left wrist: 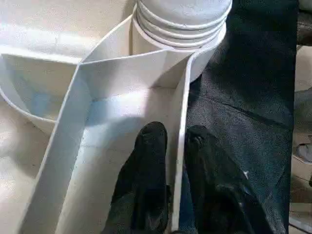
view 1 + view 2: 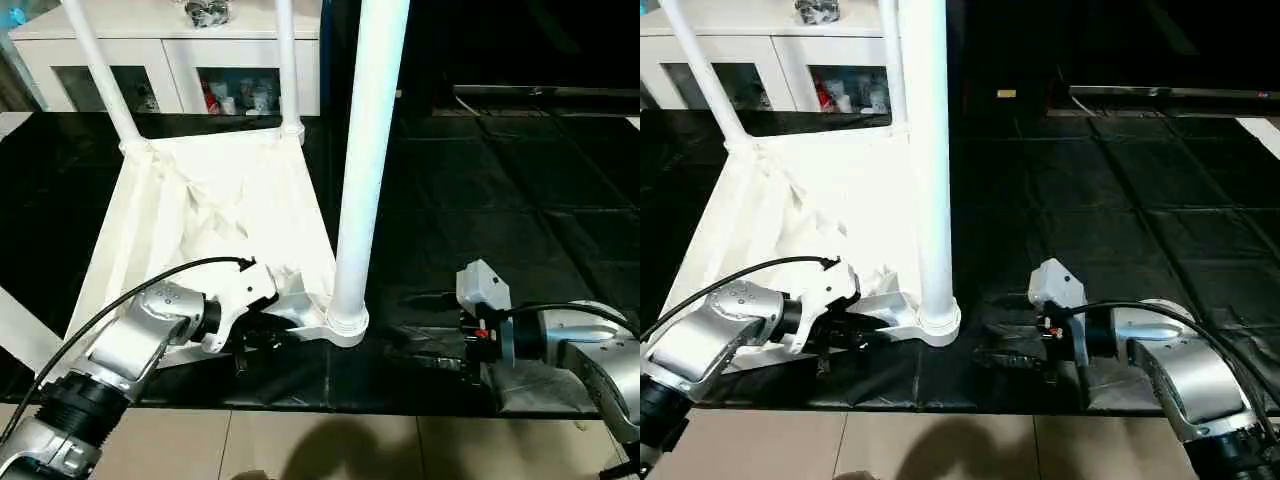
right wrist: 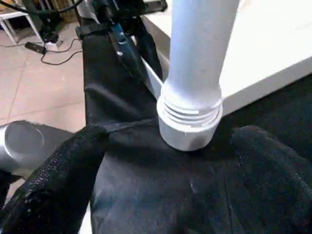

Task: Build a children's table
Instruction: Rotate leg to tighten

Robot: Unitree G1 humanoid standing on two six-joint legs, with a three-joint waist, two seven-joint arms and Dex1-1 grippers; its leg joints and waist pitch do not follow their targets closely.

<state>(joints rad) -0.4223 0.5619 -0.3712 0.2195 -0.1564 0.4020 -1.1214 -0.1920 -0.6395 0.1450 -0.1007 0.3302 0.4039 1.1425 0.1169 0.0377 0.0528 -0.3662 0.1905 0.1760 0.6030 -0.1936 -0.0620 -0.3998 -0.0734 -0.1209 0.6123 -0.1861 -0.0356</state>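
White plastic top point(image 2: 215, 215) upside down on black mat point(image 2: 480, 200), four legs point(image 2: 365, 160) standing in corner sockets; the near left one runs out of view at the left. Left gripper point(image 1: 176, 146) clamped on near rim wall beside front leg. Right gripper point(image 3: 165, 146) spread wide, empty, facing that leg's base. Mat's front edge close; open room rightward.

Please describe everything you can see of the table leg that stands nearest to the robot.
The nearest leg is a long, round, smooth white tube, plastic by its look, standing almost upright in the corner socket of the upside-down table top. Ridged rings circle its base. It rises out of the picture's top. The left gripper pinches the rim wall beside that socket; the right gripper faces the leg with fingers apart, not touching it.
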